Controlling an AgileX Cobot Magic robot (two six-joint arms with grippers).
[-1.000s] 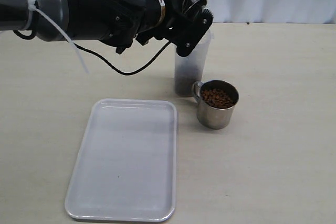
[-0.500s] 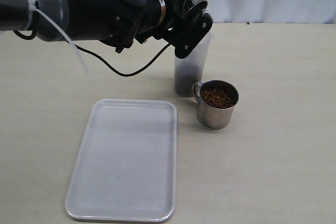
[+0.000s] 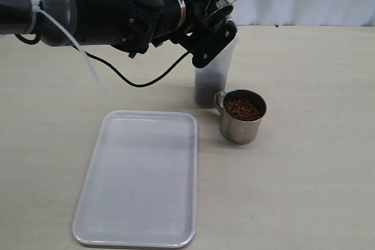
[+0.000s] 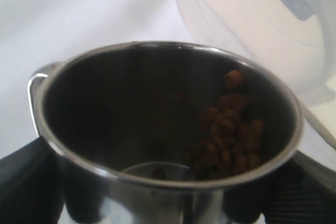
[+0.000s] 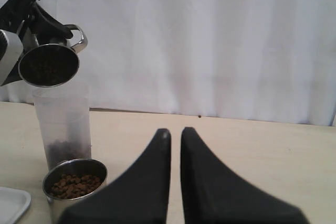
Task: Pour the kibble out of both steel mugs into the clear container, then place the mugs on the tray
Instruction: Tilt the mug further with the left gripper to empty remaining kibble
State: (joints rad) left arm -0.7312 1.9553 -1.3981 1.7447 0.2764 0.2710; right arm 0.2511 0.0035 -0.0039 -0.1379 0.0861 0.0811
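Note:
My left gripper (image 3: 212, 24) is shut on a steel mug (image 5: 49, 65) and holds it tipped on its side above the clear container's (image 3: 212, 74) rim. Some kibble (image 4: 228, 135) still lies against the lower wall of this mug (image 4: 168, 129). A dark layer of kibble (image 3: 205, 93) sits in the container's bottom. The second steel mug (image 3: 241, 116) stands upright next to the container, full of kibble (image 3: 242, 109). The white tray (image 3: 140, 180) lies at the front left with nothing on it. My right gripper (image 5: 175, 132) is shut and holds nothing, hovering off to the right of the mugs.
The left arm (image 3: 88, 10) and its black cable (image 3: 140, 77) stretch across the back left of the table. A white curtain (image 5: 210, 40) closes off the far side. Bare tabletop (image 3: 316, 162) lies right of the standing mug.
The left gripper has turned slightly with the tipped mug over the container. The standing mug and the tray have not moved.

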